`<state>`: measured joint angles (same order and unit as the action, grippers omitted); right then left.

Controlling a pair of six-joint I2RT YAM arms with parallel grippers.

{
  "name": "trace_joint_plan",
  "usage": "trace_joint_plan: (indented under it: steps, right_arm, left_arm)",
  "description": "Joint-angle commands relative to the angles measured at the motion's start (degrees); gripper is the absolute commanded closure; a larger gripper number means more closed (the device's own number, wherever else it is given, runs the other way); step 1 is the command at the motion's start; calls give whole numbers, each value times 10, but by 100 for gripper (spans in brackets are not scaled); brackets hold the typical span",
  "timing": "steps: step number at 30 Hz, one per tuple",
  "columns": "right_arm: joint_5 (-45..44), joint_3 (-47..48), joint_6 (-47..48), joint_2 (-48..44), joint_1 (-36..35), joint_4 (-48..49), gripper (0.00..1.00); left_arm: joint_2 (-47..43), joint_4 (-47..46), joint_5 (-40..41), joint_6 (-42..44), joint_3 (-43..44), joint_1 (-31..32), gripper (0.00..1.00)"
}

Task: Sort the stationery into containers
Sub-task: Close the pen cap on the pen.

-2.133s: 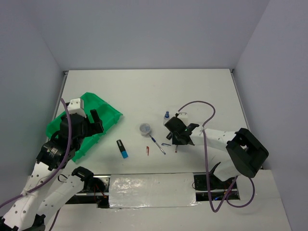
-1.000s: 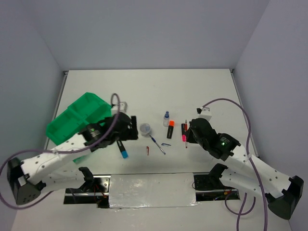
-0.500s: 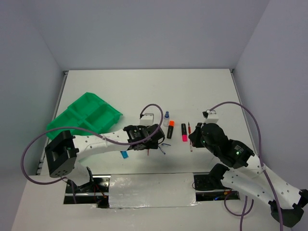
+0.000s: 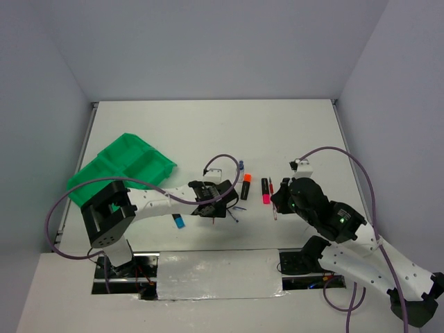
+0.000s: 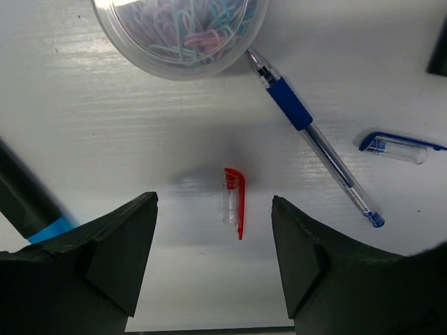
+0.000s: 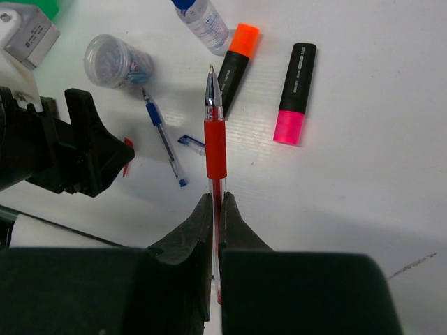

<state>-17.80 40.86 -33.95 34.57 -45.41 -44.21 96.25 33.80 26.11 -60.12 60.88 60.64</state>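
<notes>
My left gripper is open and empty, low over a small red pen cap that lies between its fingers. The round clear tub of paper clips, a blue pen and a blue cap lie just beyond it. My right gripper is shut on a red pen, held above the table. Orange highlighter, pink highlighter and the blue-capped bottle lie ahead of it. The blue-ended highlighter lies left of my left gripper. The green tray sits at far left.
The left arm stretches across the table from its base to the middle, between the tray and the loose items. The right arm stands right of the pink highlighter. Grey walls close in the table on three sides.
My right gripper has taken the red pen from beside the pink highlighter and holds it lifted. My left arm swung from the tray to the middle and settled over the red cap.
</notes>
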Motion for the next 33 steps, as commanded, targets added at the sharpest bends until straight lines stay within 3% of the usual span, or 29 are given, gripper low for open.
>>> trace_joint_plan:
  steps: [1, 12, 20, 22, 23, 25, 29, 33]
  right_arm:
    - [0, 2, 9, 0, -5, 12, 100]
    - [4, 0, 10, -1, -6, 14, 100]
    - [4, 1, 10, -6, -6, 14, 100]
    - [5, 1, 10, -7, -6, 13, 100]
    - [4, 1, 11, -8, -6, 13, 100]
    - [5, 1, 11, -9, -6, 14, 100]
    - [15, -3, 15, -13, -6, 24, 100]
    - [57, -19, 29, -35, -6, 61, 100]
  left_arm:
    - [4, -28, -20, 8, -17, -1, 22]
    - [48, -29, -34, 19, -28, -6, 31]
    - [51, -37, -47, 10, -49, -6, 44]
    - [48, -38, -48, 10, -54, -6, 59]
    - [51, -39, -53, 10, -57, -6, 77]
    - [57, -40, -58, 10, -59, -6, 99]
    - [56, -68, -81, 16, -74, -7, 100]
    - [-32, -93, -72, 5, -108, -7, 100]
